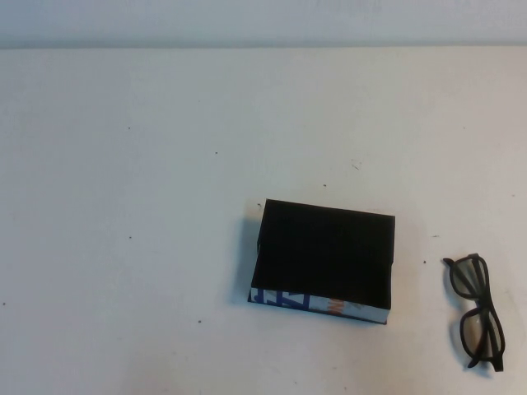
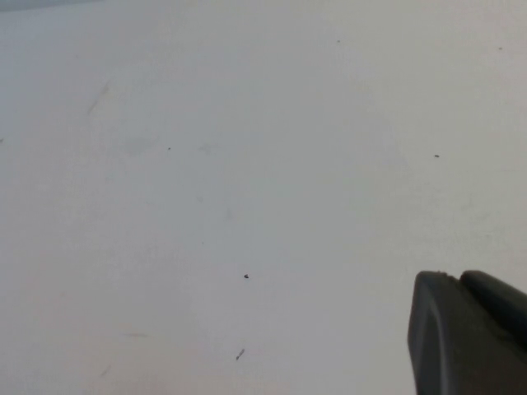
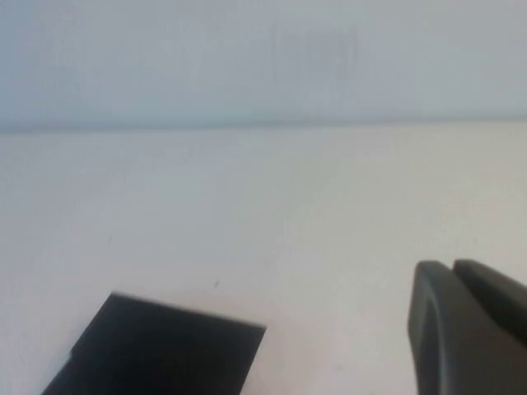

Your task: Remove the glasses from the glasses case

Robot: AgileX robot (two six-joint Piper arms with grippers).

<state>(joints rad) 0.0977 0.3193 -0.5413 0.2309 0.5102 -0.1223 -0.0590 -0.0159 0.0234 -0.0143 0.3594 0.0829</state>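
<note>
The glasses case (image 1: 323, 259) is a shallow black box with a white, blue-lettered front strip, lying flat right of the table's middle. The black glasses (image 1: 478, 310) lie on the table outside the case, to its right near the front right corner, arms folded. Neither arm shows in the high view. My left gripper (image 2: 457, 276) is shut and empty over bare table. My right gripper (image 3: 451, 265) is shut and empty, held above the table with a corner of the case (image 3: 165, 346) ahead of it.
The white table (image 1: 165, 206) has only small dark specks on it. Its far edge meets a pale wall (image 1: 263, 20). The glasses lie close to the high view's right and lower edges.
</note>
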